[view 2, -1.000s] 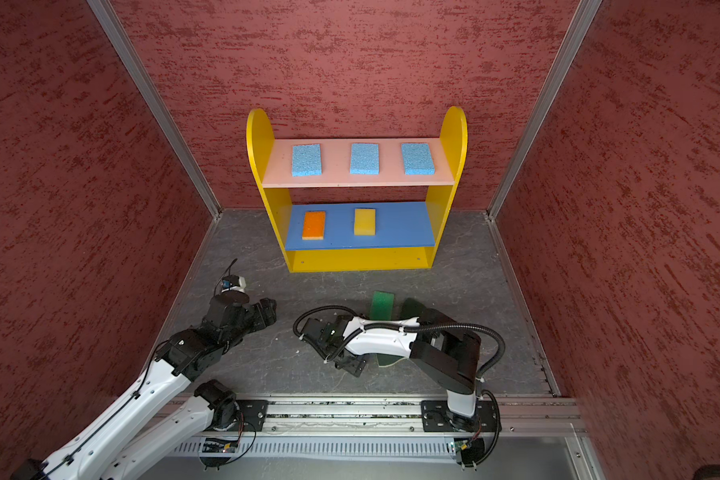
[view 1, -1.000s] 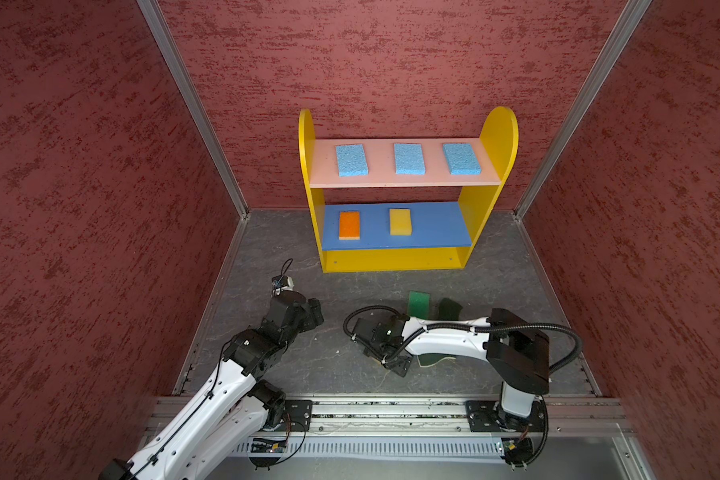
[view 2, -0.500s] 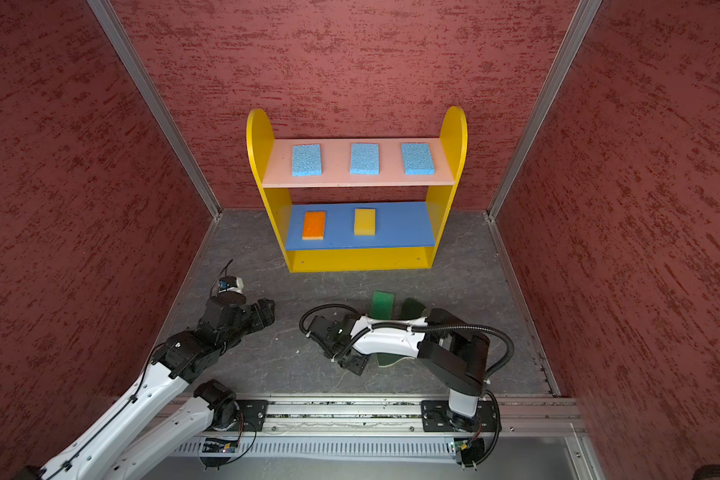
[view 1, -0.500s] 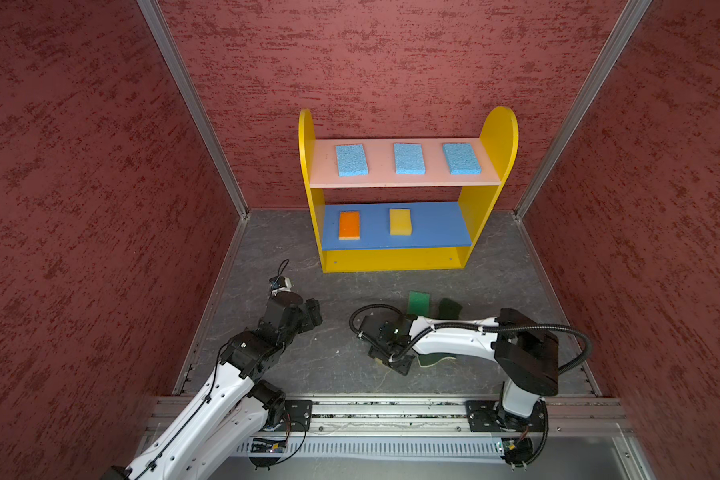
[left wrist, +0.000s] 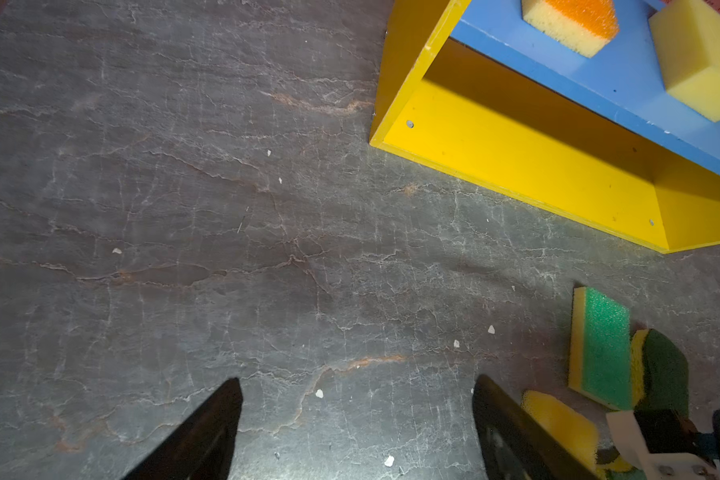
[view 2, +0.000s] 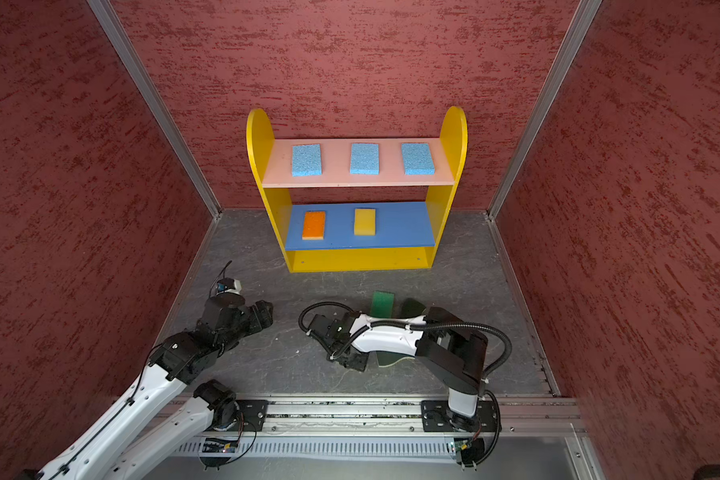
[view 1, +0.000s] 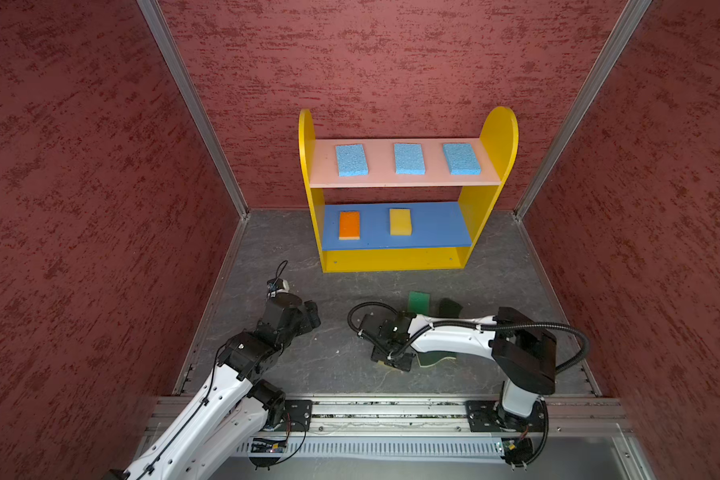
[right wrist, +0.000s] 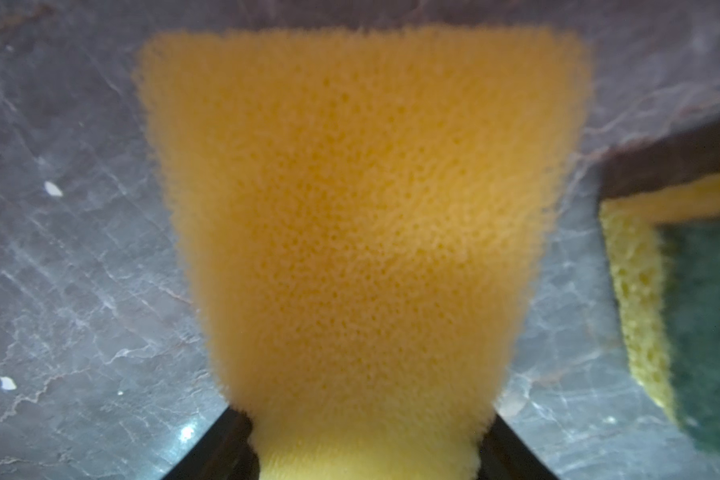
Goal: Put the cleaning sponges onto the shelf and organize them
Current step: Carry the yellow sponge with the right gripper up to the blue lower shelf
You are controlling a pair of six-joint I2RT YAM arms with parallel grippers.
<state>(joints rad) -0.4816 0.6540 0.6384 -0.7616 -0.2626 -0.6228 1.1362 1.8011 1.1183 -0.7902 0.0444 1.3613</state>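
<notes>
Your right gripper has edged slightly rightward and drawn narrower since a second ago, while the left gripper has hardly stirred and every sponge on the shelf has stayed put. In both top views you see three light blue sponges spaced along the pink board, and an orange-topped sponge and the shelved yellow sponge on the blue board. The green-topped sponge and a dark green sponge lie on the floor just behind the right arm, and a second dark green sponge pokes out under it. Your left wrist view shows the left gripper spread wide over bare floor, holding nothing, with the shelf's yellow bottom level beyond. Your right wrist view shows the loose yellow sponge between the fingers, which press on both its sides; you cannot tell whether it has left the floor.
</notes>
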